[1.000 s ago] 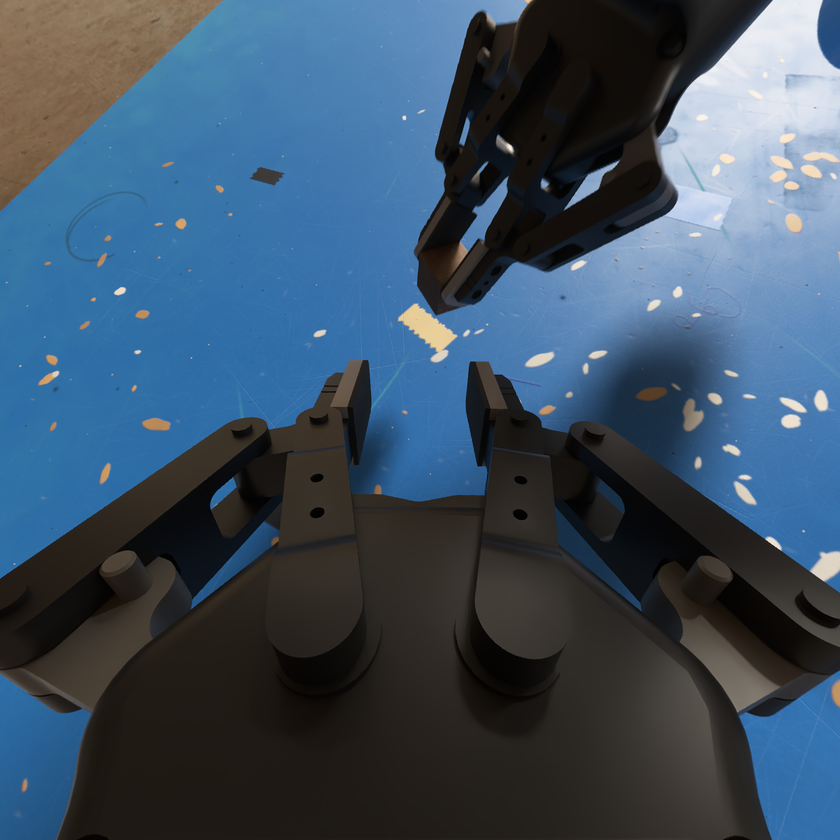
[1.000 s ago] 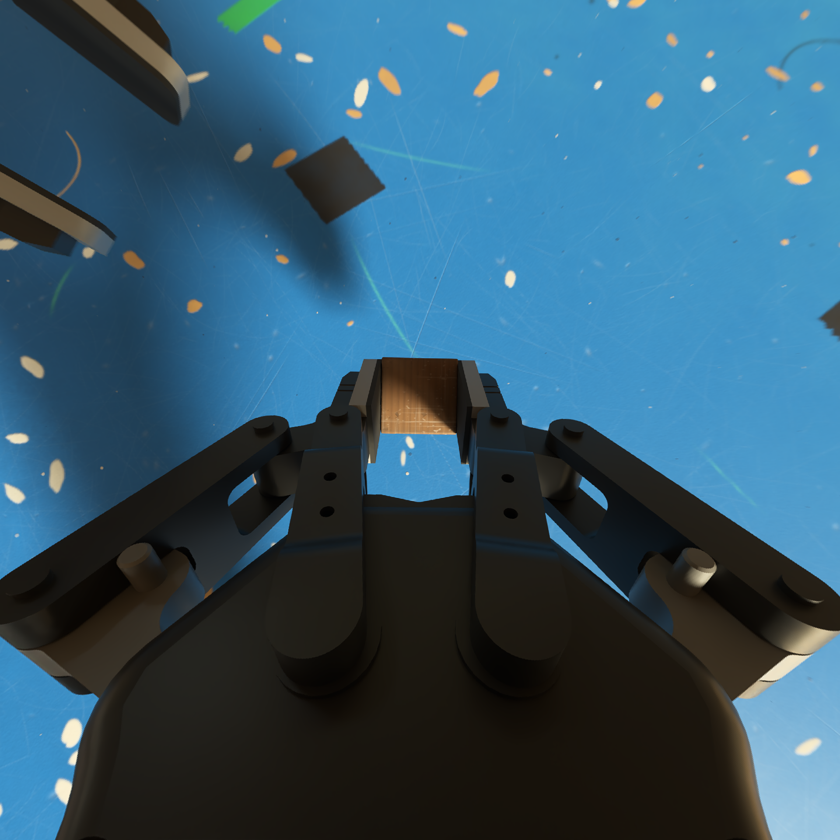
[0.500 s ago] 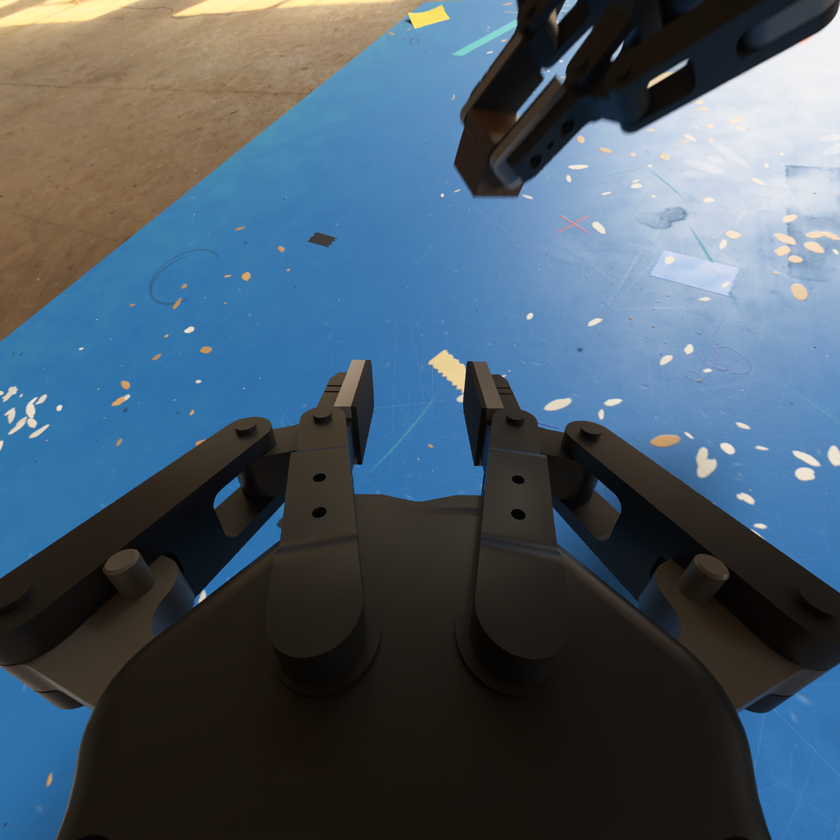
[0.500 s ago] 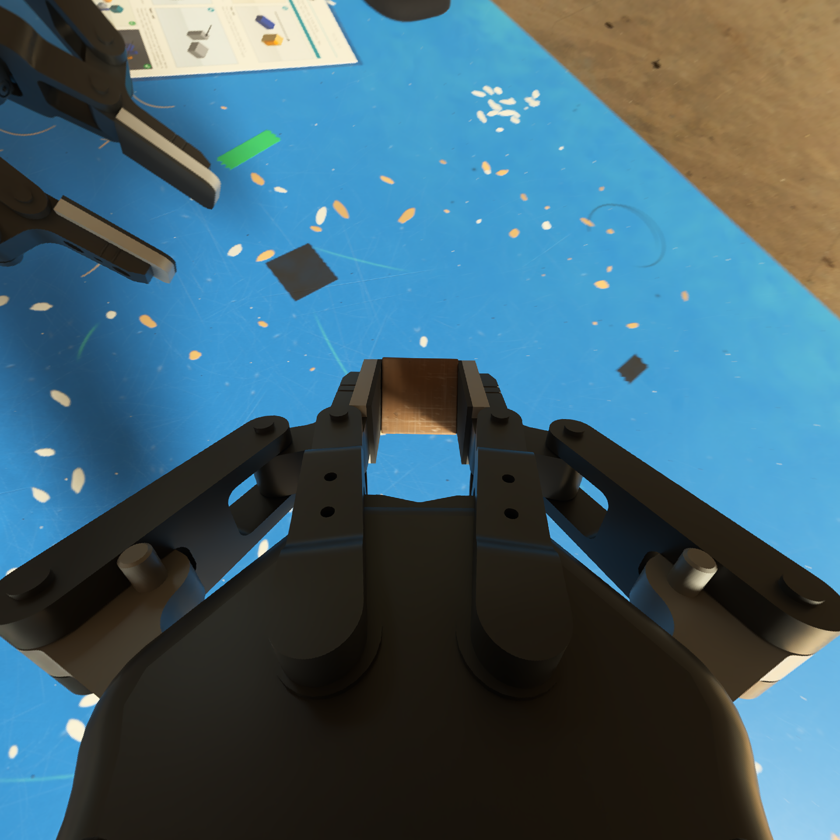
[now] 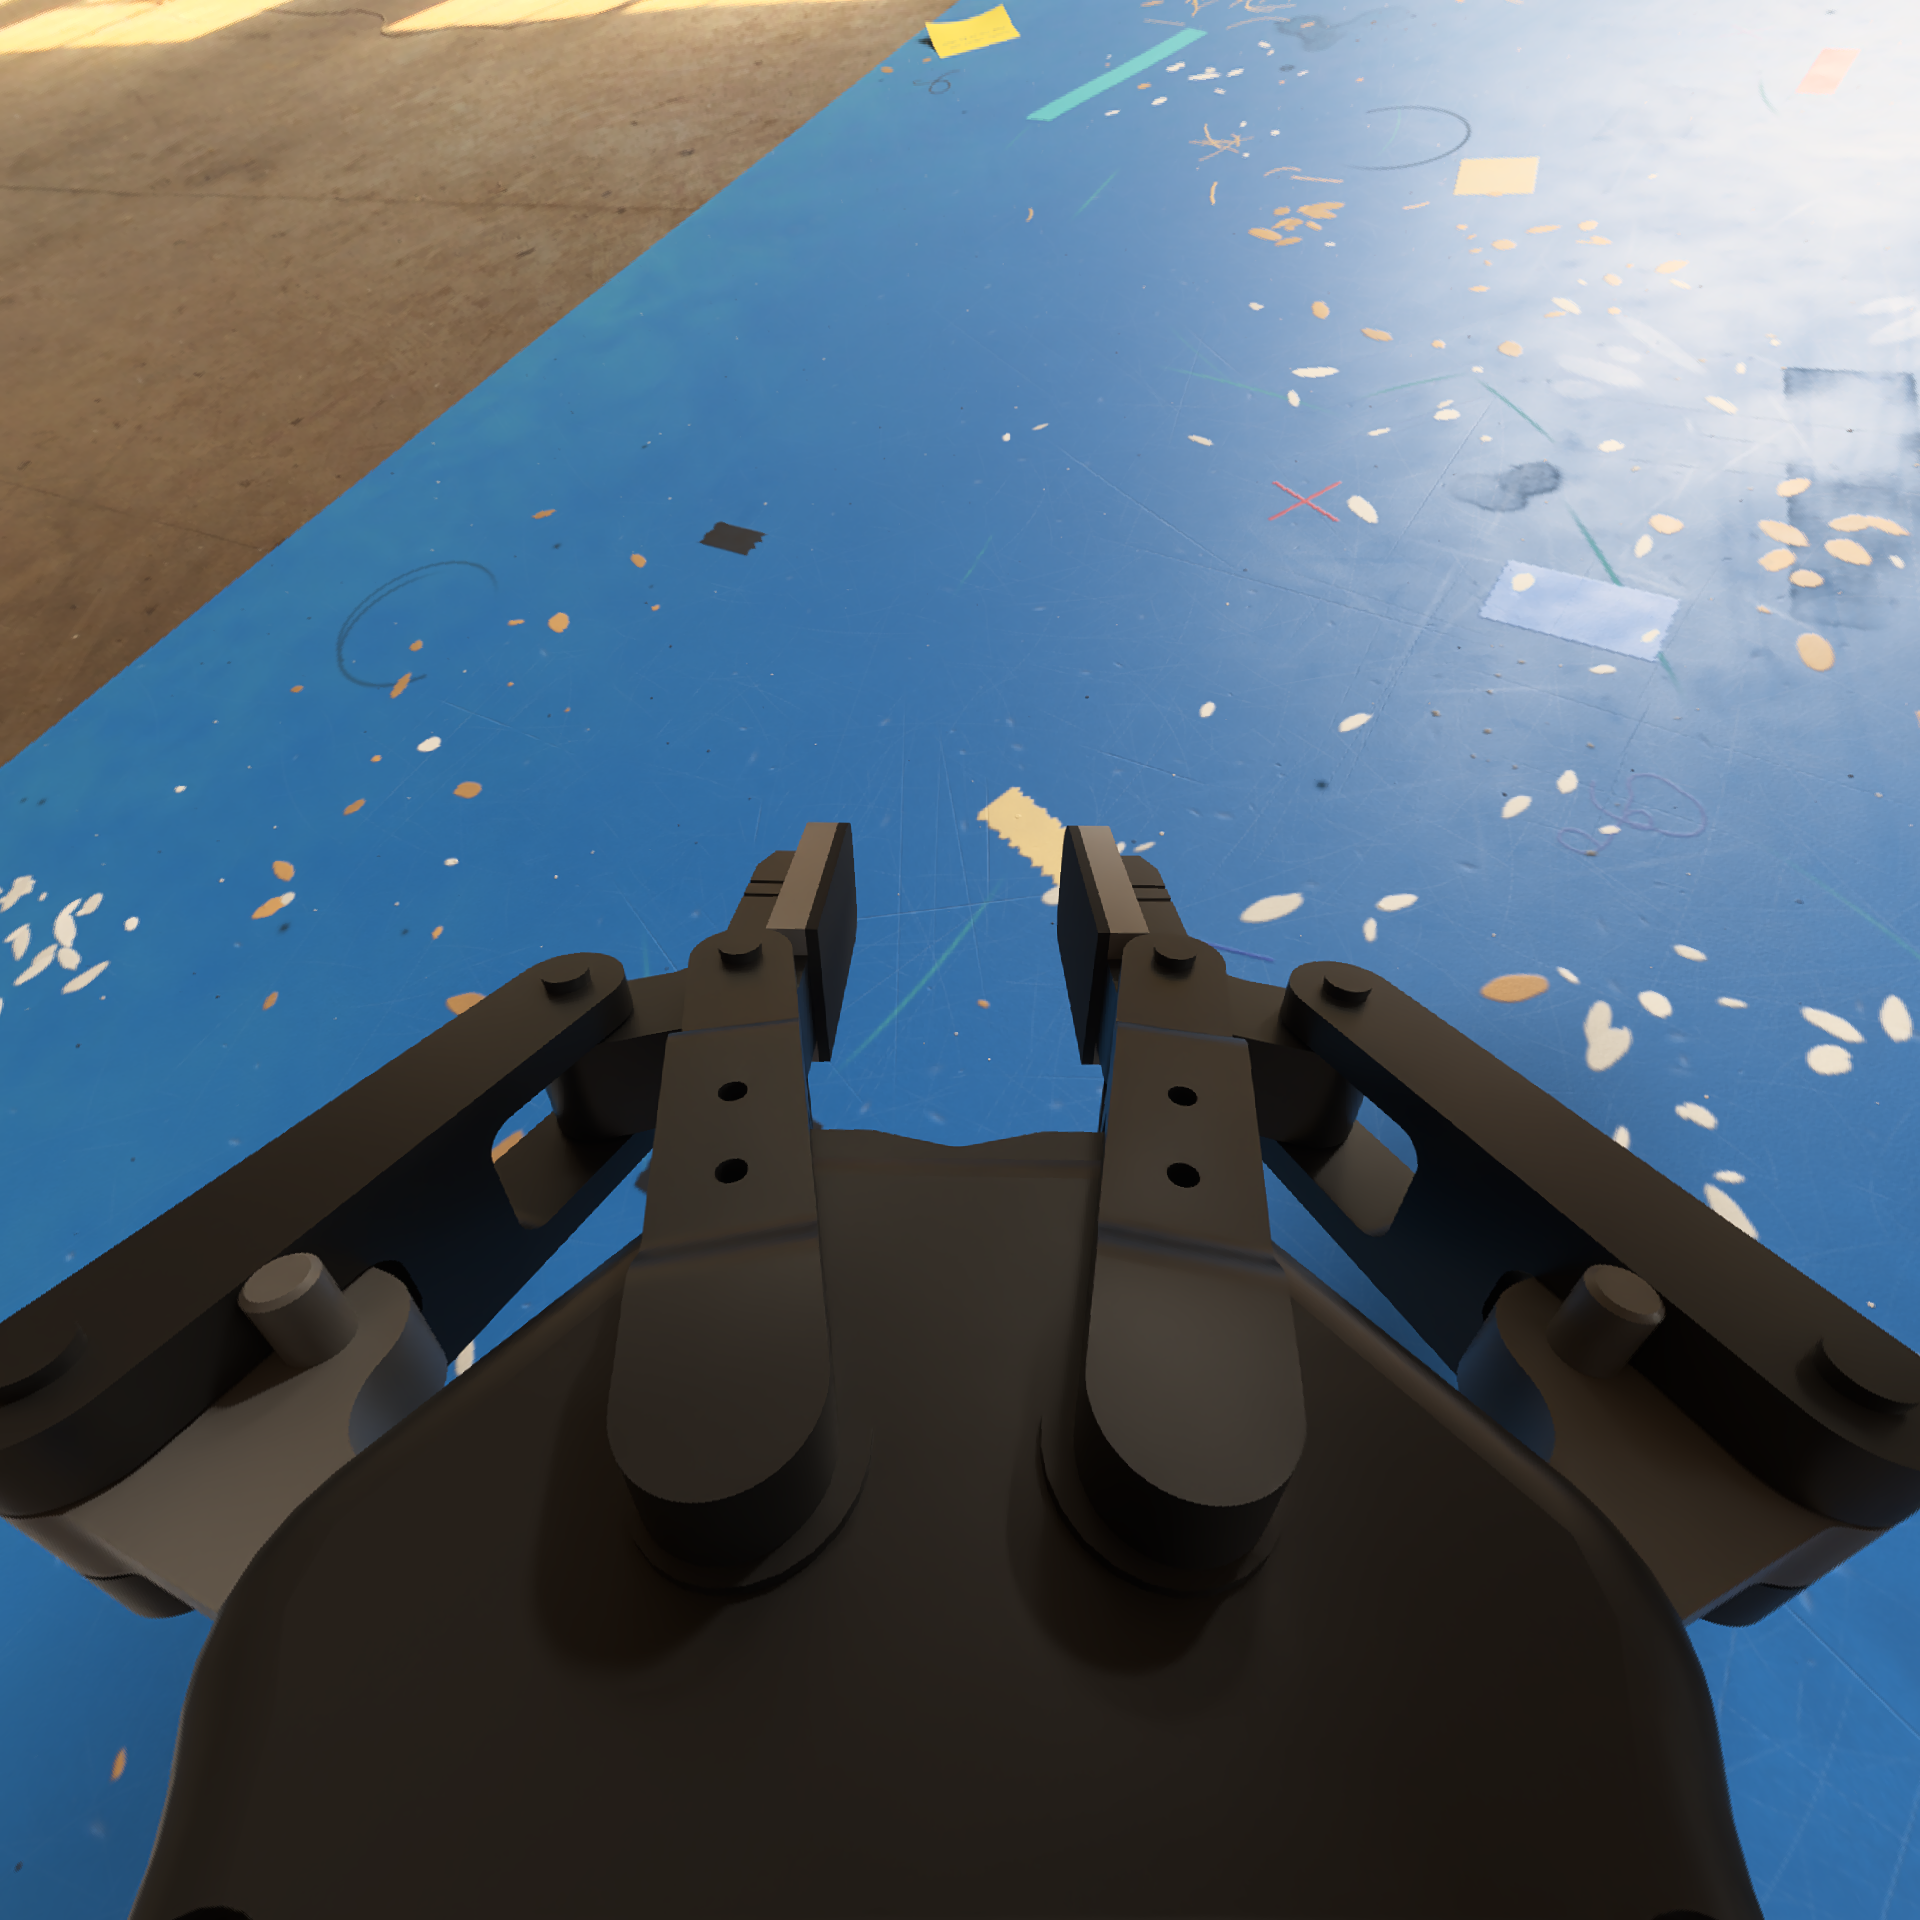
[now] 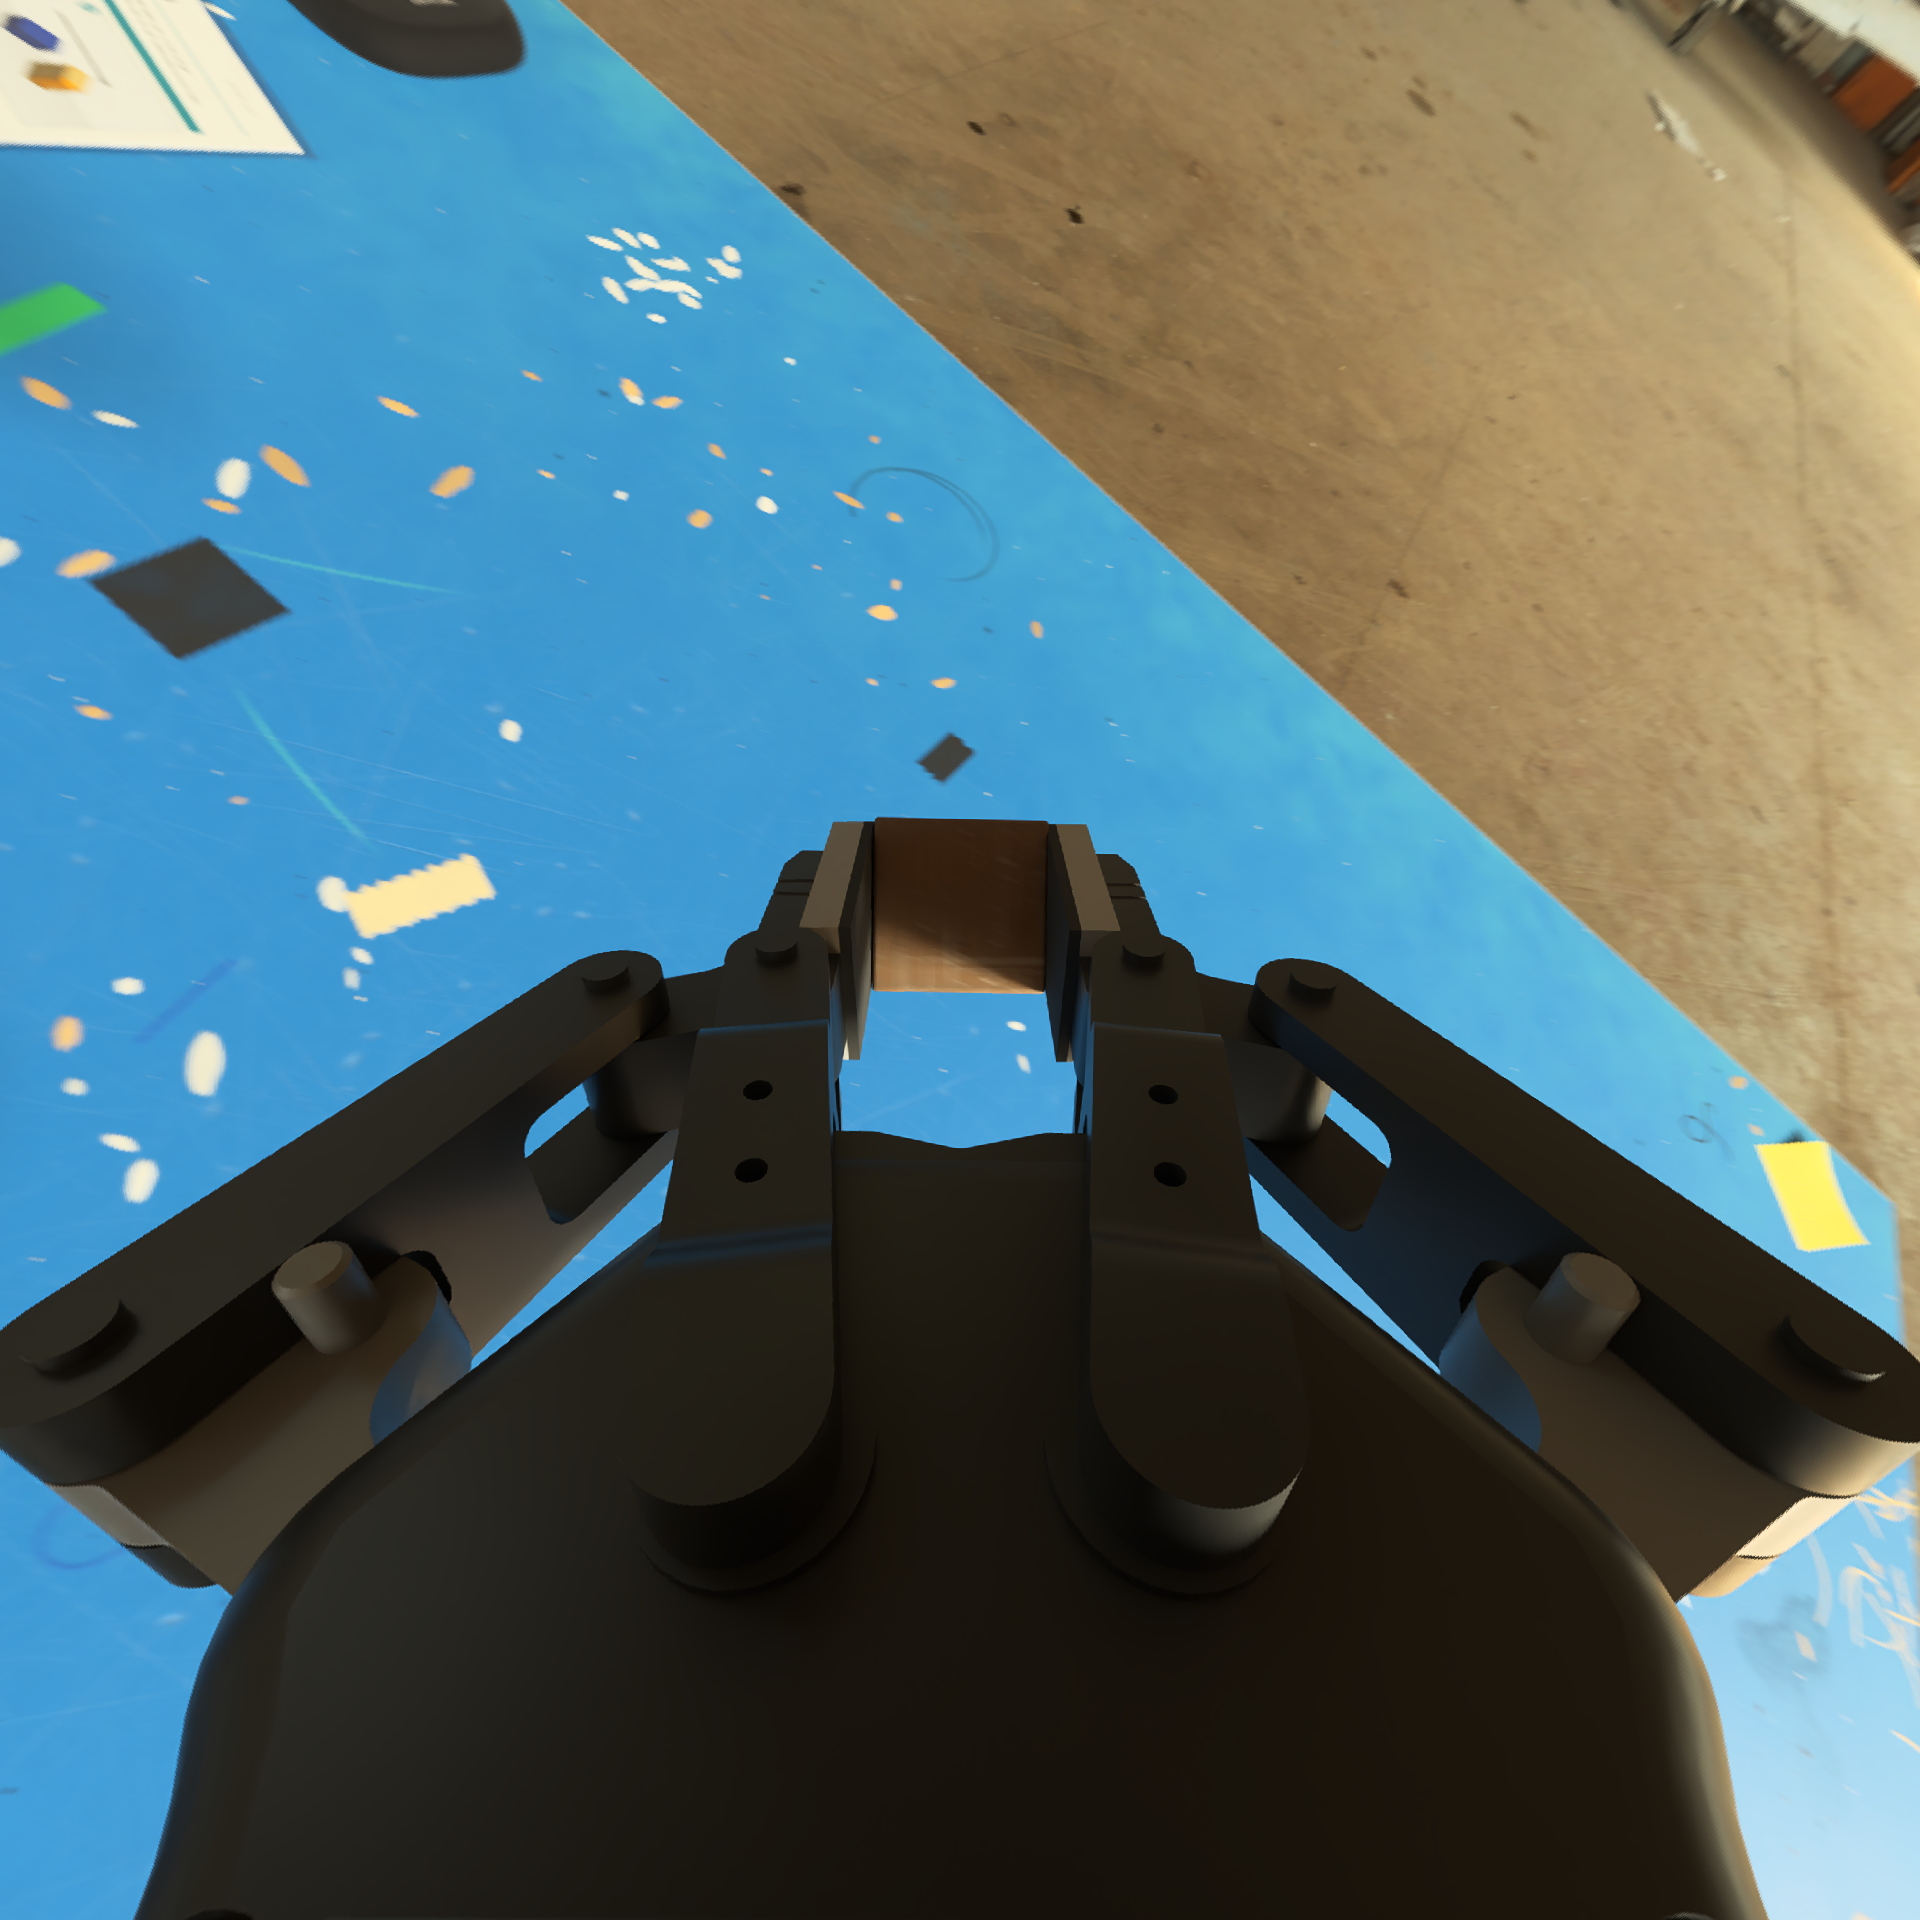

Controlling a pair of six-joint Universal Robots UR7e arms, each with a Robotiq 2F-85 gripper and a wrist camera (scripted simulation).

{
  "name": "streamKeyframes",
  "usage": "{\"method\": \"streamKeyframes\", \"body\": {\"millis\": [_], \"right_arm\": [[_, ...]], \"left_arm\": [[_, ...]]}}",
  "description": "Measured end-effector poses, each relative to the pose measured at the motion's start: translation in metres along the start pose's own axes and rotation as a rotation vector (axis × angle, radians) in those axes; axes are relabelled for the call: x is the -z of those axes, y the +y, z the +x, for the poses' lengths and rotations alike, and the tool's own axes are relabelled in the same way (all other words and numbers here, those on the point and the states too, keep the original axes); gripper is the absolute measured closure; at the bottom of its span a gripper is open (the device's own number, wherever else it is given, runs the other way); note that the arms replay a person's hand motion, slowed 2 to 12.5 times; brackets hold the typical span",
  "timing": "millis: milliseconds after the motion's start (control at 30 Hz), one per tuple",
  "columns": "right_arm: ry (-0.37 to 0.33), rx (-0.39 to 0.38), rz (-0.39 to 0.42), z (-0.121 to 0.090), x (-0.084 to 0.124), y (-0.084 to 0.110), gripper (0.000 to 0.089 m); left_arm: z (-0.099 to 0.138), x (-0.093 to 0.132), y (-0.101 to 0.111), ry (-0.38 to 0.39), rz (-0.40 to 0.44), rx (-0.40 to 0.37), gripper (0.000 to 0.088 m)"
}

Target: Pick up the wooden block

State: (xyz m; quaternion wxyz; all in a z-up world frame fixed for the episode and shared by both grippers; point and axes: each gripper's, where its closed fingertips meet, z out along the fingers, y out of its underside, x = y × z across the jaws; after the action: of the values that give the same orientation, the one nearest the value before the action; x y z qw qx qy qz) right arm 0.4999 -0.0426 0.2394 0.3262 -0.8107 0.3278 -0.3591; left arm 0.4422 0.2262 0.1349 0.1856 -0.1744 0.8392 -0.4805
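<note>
The wooden block (image 6: 958, 902) is a small brown cube held between the pads of my right gripper (image 6: 958, 894), which is shut on it and holds it well above the blue table (image 6: 520, 727). My left gripper (image 5: 956, 894) is open and empty, its jaws a block's width apart, low over the blue table (image 5: 935, 520). The block and the right gripper do not show in the left wrist view.
The table is speckled with flat tape scraps and flecks: a cream strip (image 5: 1023, 831), a black square (image 6: 187, 597), a yellow patch (image 6: 1808, 1195). A printed sheet (image 6: 125, 83) lies at the far corner. The table edge (image 6: 1195, 561) borders a brown floor (image 6: 1455, 364).
My right gripper has lifted the block higher and turned toward the table edge, leaving the left wrist view. The left gripper has pulled back a little and stayed open.
</note>
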Motion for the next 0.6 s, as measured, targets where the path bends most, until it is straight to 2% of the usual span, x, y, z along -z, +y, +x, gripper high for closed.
{"method": "streamKeyframes", "body": {"millis": [200, 433, 600], "right_arm": [[0.065, 0.074, -0.034, 0.052, 0.007, 0.026, 0.0613], [0.086, 0.208, -0.131, 0.089, -0.003, 0.068, 0.0613], [0.092, 0.333, -0.176, 0.105, -0.011, 0.094, 0.0613]], "left_arm": [[0.003, -0.002, 0.001, 0.013, -0.006, -0.008, 0.0526], [0.005, -0.003, 0.000, 0.010, -0.008, -0.018, 0.0526], [0.004, -0.003, 0.001, 0.002, -0.012, -0.020, 0.0526]]}}
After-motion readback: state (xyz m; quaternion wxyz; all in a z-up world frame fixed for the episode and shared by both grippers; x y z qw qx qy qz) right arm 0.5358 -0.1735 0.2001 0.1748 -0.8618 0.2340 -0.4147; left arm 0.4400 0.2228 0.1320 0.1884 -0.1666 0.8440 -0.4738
